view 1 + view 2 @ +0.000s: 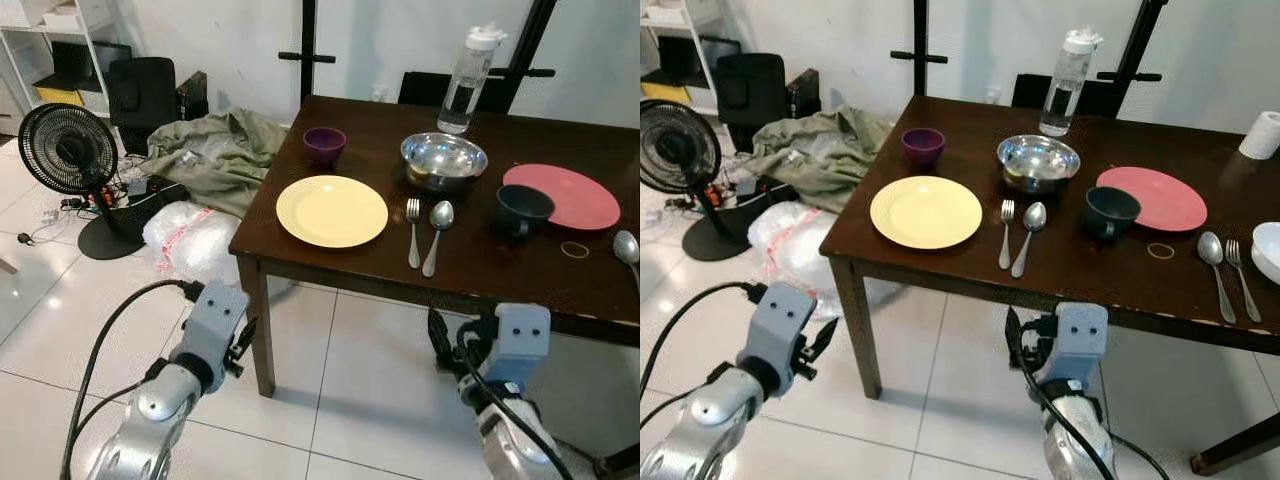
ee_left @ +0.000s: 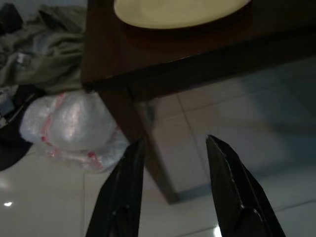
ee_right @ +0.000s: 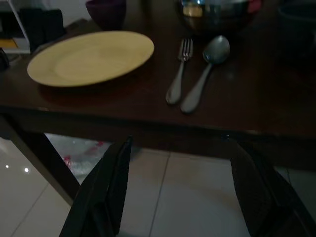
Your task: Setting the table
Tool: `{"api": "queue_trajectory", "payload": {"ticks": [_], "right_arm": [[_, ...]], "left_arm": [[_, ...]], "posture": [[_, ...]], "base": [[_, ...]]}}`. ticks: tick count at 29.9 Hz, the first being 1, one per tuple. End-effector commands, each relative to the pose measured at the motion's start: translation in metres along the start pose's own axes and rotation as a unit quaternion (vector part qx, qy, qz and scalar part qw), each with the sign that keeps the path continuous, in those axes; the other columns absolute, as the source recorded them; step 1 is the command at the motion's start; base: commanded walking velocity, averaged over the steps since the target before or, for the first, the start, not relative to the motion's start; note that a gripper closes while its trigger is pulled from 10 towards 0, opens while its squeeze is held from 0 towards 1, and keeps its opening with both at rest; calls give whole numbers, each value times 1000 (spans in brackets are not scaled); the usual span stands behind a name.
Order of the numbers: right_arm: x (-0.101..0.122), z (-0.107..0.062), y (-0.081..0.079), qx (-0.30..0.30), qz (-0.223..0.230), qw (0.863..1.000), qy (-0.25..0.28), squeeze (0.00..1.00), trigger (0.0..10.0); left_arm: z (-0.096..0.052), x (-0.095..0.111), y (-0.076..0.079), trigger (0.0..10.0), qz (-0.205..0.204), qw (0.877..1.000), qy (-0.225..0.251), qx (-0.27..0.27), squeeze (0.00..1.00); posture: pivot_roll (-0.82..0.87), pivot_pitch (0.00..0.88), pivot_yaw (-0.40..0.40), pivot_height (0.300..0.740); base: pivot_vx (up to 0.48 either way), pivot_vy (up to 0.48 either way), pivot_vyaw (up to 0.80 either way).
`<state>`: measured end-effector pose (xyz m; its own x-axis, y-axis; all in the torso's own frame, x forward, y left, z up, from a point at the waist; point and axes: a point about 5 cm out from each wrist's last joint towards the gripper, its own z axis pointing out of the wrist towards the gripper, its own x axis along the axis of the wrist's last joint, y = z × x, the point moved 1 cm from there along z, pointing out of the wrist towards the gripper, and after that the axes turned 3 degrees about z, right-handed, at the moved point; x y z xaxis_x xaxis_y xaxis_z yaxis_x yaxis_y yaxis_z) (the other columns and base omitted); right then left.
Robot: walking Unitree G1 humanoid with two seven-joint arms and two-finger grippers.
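A dark wooden table (image 1: 470, 270) stands before the robot on a pale tiled floor. On it, near the left corner, lies a yellow plate (image 1: 331, 210). Just to the right of the plate a fork (image 1: 413, 230) and a spoon (image 1: 438, 234) lie side by side, handles toward the robot. Behind the plate is a small purple bowl (image 1: 324, 143), and behind the cutlery a steel bowl (image 1: 443, 160) with a clear water bottle (image 1: 470, 80) further back. To the right sits a dark cup (image 1: 523, 209), touching the edge of a red plate (image 1: 562, 195), and a second spoon (image 1: 1214, 260) and fork (image 1: 1242, 276) lie beside a white bowl (image 1: 1268, 250) at the right edge (only part of this bowl is visible).

The left gripper (image 2: 173, 168) hangs above the table level, near the table's left leg, its fingers spread apart and holding nothing. The right gripper (image 3: 180, 182) is low, in front of the table edge and facing the fork and spoon, fingers wide apart and empty.

On the floor at the left are a black fan (image 1: 68, 150), a heap of olive cloth (image 1: 215, 155) and a white plastic bag (image 1: 190, 238).
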<state>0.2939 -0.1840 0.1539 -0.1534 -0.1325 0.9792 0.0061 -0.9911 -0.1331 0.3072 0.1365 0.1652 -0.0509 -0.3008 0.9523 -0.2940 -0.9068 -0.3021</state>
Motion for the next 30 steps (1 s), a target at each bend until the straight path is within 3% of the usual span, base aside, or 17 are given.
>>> {"api": "queue_trajectory", "payload": {"ticks": [1,5,14,23,30], "right_arm": [[-4,-1,7,-16,-1,1000,-4,0,10000],[-3,0,12,-23,-8,1000,1,0,10000],[-1,8,18,-31,-19,999,10,0,10000],[7,15,20,-29,-28,999,24,0,10000],[0,5,21,-26,-28,999,10,0,10000]], "left_arm": [[2,-4,4,10000,-19,1000,-14,-6,0],[6,1,11,10000,-45,999,-15,-12,0],[22,3,5,10000,-32,999,1,16,0],[26,5,1,10000,-27,999,5,26,0],[22,8,18,10000,-39,999,20,11,0]], "posture": [[72,114,62,740],[65,108,65,740],[48,57,53,740],[50,60,54,740],[73,81,39,740]], "base": [[0,0,0],[0,0,0],[0,0,0],[0,0,0],[0,0,0]]}}
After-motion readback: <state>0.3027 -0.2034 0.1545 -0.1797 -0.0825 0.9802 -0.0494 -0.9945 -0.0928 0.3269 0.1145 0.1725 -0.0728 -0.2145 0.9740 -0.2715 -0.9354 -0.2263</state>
